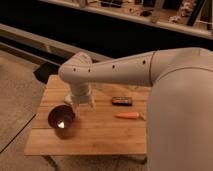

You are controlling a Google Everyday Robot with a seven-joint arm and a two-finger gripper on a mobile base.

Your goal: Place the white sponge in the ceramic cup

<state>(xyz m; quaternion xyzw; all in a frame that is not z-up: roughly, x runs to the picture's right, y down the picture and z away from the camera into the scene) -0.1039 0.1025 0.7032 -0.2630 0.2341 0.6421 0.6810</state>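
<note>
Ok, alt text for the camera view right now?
The robot's white arm reaches over a wooden table, its gripper raised near a dark maroon bowl. A small black object and an orange object lie nearby; sponge and cup are not visible.

A low table (110, 136) of pale wooden slats stands in the middle of the scene, its boards running left to right under dim, warm light. To its left lies a grey floor (17, 95) crossed by thin dark seams. On the floor at the table's far left corner sits a flat dark shape (46, 70), too dim to name. Behind the table a long pale ledge (35, 42) runs from the left edge toward the right. Beyond it is a wide dark band (100, 27), topped by a lighter rail (150, 19) with blurred clutter at the far right. The gripper (82, 104) hangs well above the table's left half.
</note>
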